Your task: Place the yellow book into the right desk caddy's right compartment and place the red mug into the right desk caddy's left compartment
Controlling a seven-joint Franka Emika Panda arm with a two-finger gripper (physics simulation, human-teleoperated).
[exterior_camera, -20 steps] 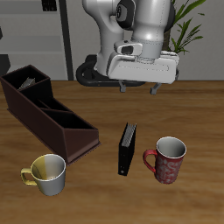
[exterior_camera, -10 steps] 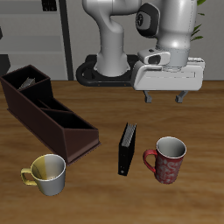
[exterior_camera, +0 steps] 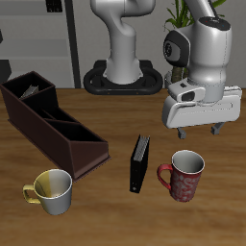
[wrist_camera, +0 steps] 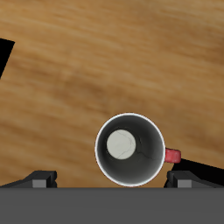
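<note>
Above the red mug, just farther back, the gripper hangs with its fingers spread apart and nothing between them. The mug stands upright near the table's front edge, and the wrist view looks straight down into its grey inside. The caddy lies well apart across the table, beyond a black book.

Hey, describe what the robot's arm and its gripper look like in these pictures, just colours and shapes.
The arm is made of rounded white segments with dark grey joint covers, on a dark flat base plate. The gripper is a wide, boxy white block with two short dark grey jaws underneath. No cables or readable markings show.
</note>
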